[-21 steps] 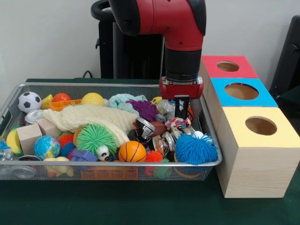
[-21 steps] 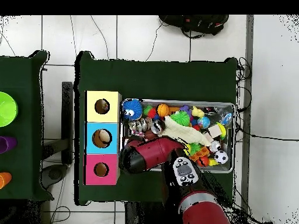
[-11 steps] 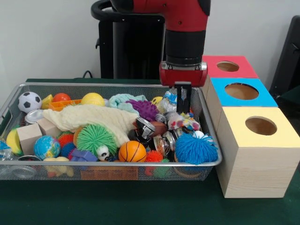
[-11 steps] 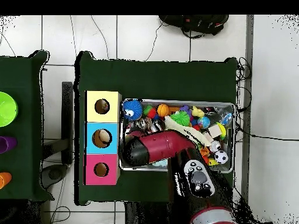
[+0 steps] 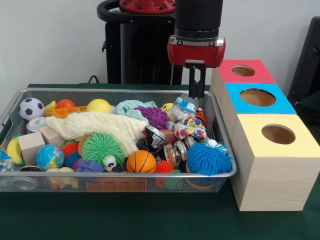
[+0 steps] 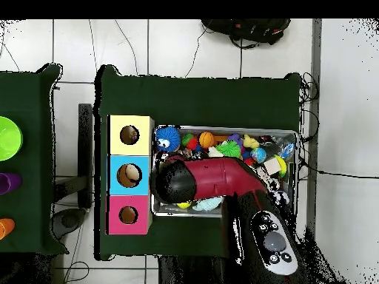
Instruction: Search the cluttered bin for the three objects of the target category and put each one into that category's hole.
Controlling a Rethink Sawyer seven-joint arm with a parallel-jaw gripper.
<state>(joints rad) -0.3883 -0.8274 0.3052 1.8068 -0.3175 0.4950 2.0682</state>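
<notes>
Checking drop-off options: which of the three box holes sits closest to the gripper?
The blue-topped box's hole, just beside the gripper; the red and yellow ones lie farther along the row.

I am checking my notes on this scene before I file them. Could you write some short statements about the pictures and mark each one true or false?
1. The gripper is above the bin's end nearest the boxes. True.
2. The gripper holds the basketball. False: the basketball lies in the bin by its front wall, away from the gripper.
3. The yellow box stands nearest the camera in the front view. True.
4. The soccer ball lies beside the blue fuzzy ball. False: they are at opposite ends of the bin.
</notes>
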